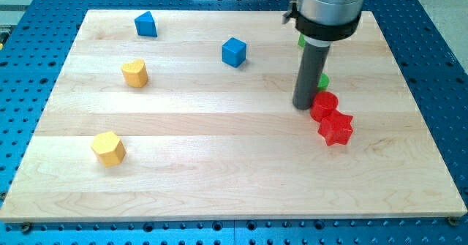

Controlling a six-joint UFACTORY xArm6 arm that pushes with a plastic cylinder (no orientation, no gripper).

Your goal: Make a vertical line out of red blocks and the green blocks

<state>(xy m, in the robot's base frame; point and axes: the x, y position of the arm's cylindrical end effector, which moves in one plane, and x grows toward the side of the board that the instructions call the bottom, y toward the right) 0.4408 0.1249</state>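
My tip [303, 105] rests on the board just left of a red round block [324, 104]. A red star-shaped block [336, 127] lies right below and to the right of the round one, touching it. A green block [322, 81] peeks out from behind the rod, just above the red round block. Another green block [300, 40] is mostly hidden behind the arm higher up; its shape cannot be made out.
A blue triangular block [146, 25] lies at the view's top left, a blue cube [234, 52] at top centre. A yellow block [134, 73] lies at left and a yellow hexagonal block [109, 148] at lower left. The wooden board [219, 172] sits on a blue perforated table.
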